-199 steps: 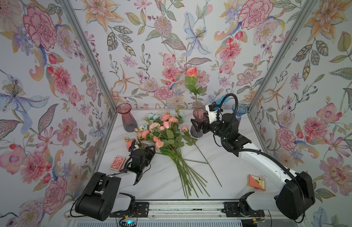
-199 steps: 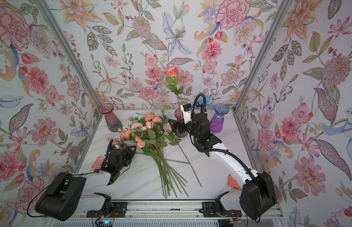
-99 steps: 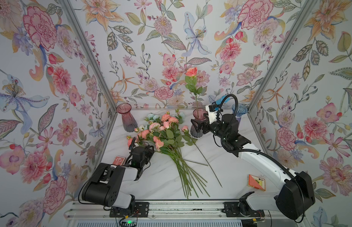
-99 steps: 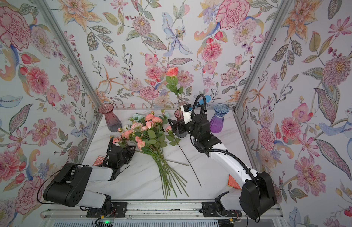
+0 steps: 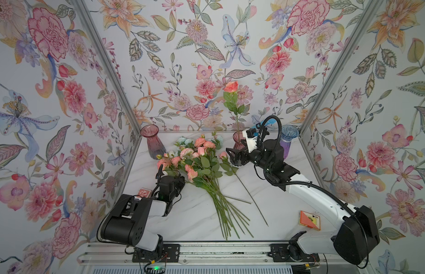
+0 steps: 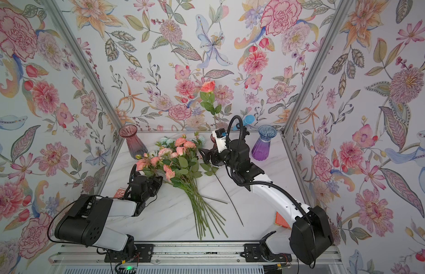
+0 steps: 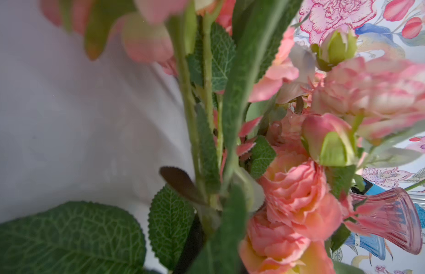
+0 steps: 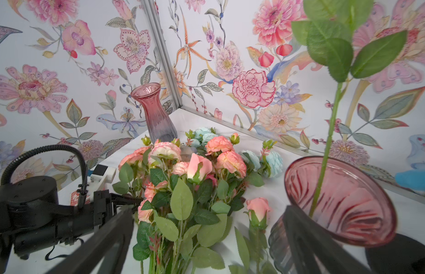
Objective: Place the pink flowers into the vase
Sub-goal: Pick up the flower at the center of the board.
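Bunch of pink flowers (image 5: 197,154) lies mid-table, heads twd 11 o'clock, blue blooms (image 5: 185,140) half hidden behind. L gripper (image 5: 179,178) at its 8 o'clock, clamped on a stem, tips buried in leaves. R gripper (image 5: 233,155) gapes wide, empty, partly blocking vase (image 8: 363,213) at 2 o'clock w/ one rose (image 5: 231,86) upright inside. Spare vase (image 5: 153,142) at 10.

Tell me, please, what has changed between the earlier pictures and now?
The left arm's elbow lifted, and the left claw closed at the left edge of the pink flowers, apparently on one stem. The right claw stayed open beside the pink vase that holds one rose. The bunch itself has not shifted.
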